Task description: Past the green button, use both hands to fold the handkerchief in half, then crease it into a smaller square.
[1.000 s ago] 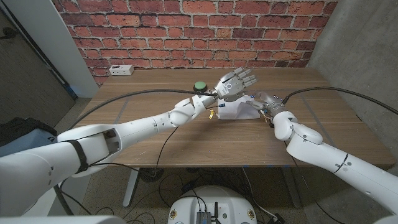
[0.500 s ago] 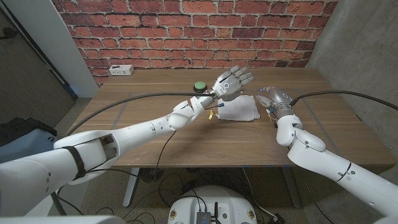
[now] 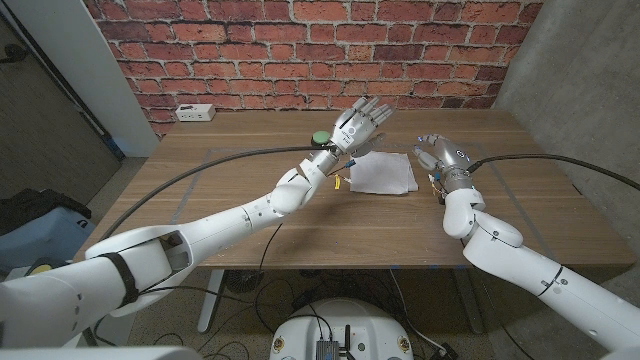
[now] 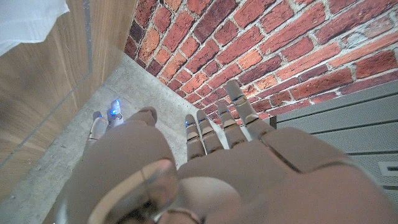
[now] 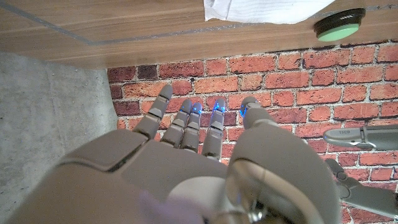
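White glossy segmented arms, grey metallic left hand, right hand, black cables, blue fingertip lights

Right hand, fingers apart — white handkerchief beside green button.

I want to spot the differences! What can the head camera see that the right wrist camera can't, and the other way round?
Only the head view shows the whole wooden table, the white box near the wall, and both long white arms. Only the right wrist view shows the palm side of the right robot hand close up, with small blue lights by its fingers. Both show the white handkerchief lying folded on the table, the green button, the brick wall, and the open left robot hand.
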Tool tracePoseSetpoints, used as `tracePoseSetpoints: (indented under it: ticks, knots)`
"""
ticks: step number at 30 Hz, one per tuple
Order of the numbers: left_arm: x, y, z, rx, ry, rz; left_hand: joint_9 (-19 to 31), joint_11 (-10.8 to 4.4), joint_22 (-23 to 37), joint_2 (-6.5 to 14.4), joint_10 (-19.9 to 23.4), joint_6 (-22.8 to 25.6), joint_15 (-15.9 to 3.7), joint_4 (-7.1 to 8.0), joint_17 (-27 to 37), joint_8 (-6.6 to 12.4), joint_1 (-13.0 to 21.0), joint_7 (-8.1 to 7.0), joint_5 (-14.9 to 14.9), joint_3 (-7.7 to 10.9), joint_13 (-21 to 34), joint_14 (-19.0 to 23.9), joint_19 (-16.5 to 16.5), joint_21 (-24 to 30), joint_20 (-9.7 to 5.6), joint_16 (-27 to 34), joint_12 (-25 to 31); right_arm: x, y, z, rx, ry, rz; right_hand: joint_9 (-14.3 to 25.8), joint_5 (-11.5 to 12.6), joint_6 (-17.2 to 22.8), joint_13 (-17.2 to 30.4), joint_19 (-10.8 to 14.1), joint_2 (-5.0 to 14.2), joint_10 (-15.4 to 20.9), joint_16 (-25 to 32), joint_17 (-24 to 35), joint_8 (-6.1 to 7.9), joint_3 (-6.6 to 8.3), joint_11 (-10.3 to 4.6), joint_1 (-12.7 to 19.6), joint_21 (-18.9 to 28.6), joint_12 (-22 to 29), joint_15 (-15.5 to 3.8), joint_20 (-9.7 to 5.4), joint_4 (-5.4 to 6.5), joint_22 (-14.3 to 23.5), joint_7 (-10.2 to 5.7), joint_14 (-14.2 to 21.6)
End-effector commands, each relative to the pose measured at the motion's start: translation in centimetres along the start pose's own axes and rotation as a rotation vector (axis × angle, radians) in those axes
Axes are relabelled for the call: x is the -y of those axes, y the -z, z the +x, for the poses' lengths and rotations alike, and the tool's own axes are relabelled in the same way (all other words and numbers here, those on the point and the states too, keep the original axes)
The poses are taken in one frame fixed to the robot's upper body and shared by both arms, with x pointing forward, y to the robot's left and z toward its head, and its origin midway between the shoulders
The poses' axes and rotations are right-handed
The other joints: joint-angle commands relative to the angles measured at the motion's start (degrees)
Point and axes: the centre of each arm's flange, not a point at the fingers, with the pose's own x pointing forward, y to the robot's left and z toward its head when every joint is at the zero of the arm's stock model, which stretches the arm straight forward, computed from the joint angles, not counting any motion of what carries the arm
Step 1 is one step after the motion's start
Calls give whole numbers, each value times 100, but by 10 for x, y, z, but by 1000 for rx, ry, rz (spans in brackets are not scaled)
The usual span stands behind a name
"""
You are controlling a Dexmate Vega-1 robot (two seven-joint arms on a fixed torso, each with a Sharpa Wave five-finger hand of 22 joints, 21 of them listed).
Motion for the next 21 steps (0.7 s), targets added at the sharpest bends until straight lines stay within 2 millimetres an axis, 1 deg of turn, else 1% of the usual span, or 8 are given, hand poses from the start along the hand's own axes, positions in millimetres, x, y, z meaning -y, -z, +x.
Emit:
tracePoseSetpoints:
  ticks: [1, 5, 8, 13, 15, 17, 19, 21]
  knots:
    - [3, 13, -11, -150, 59, -144, -7, 23, 0, 13, -27, -7, -345, -21, 9, -30, -84, 93, 39, -1, -6, -1, -20, -27, 81, 12, 26, -3, 6, 7, 27, -6, 101, 7, 46, 28, -3, 37, 25, 43, 63, 31, 26, 50, -30, 3, -7, 51, -139, -42, 4, 13, -25, 12]
    - [4, 17, -13, -186, 82, -210, -15, 56, 2, 23, -51, -20, -309, -17, 9, -35, -108, 119, 36, -7, -15, -20, -55, -46, 124, 8, 21, -3, 9, 7, 33, -13, 142, 7, 48, 39, -3, 41, 26, 49, 71, 34, 29, 60, -12, 5, -9, 53, -137, -49, 10, 13, -23, 17]
    - [5, 21, -14, -211, 100, -269, -23, 84, 6, 41, -80, -39, -270, -7, 10, -43, -141, 155, 30, -13, -25, -29, -101, -68, 191, 9, 16, -4, 10, 8, 44, -19, 169, 7, 50, 41, -3, 45, 30, 55, 80, 39, 28, 69, -4, 5, -11, 56, -138, -48, 18, 14, -16, 24]
    - [9, 27, -16, -248, 131, -386, -36, 166, 11, 79, -130, -82, -168, 7, 12, -56, -198, 230, 15, -22, -41, -30, -173, -105, 263, 18, 9, -4, 14, 9, 58, -33, 237, 7, 53, 56, -4, 61, 28, 73, 91, 42, 32, 83, -6, 12, -10, 63, -128, -46, 21, 14, -5, 34]
    - [10, 30, -17, -266, 144, -432, -45, 226, 15, 110, -153, -115, -103, 14, 14, -65, -233, 285, 1, -24, -52, -42, -206, -125, 298, 20, 11, -3, 16, 9, 66, -37, 256, 7, 54, 61, -4, 63, 27, 80, 99, 46, 32, 89, 21, 10, -12, 65, -122, -47, 28, 14, -2, 41]
    - [12, 32, -19, -298, 149, -477, -52, 285, 17, 134, -193, -142, -61, 12, 14, -70, -256, 312, -13, -22, -63, -36, -295, -166, 285, 26, 3, -3, 17, 9, 70, -41, 274, 7, 54, 65, -4, 63, 25, 82, 105, 47, 33, 91, 24, 8, -14, 65, -115, -49, 31, 14, -3, 50]
    - [13, 36, -21, -320, 143, -528, -62, 340, 16, 139, -228, -180, -5, -17, 0, -76, -270, 314, -39, -18, -82, -73, -440, -234, 275, 11, 2, -4, 18, 9, 74, -46, 288, 7, 55, 66, -4, 63, 27, 86, 110, 50, 32, 95, 21, 7, -15, 67, -118, -43, 35, 14, 0, 58]
    - [13, 39, -23, -335, 134, -575, -74, 366, 11, 127, -221, -233, 23, -73, -29, -88, -257, 226, -73, -5, -109, -74, -566, -303, 281, 3, 12, -4, 19, 9, 81, -53, 297, 7, 56, 63, -4, 72, 23, 84, 111, 51, 30, 100, 22, 10, -14, 65, -95, -46, 36, 14, 4, 52]
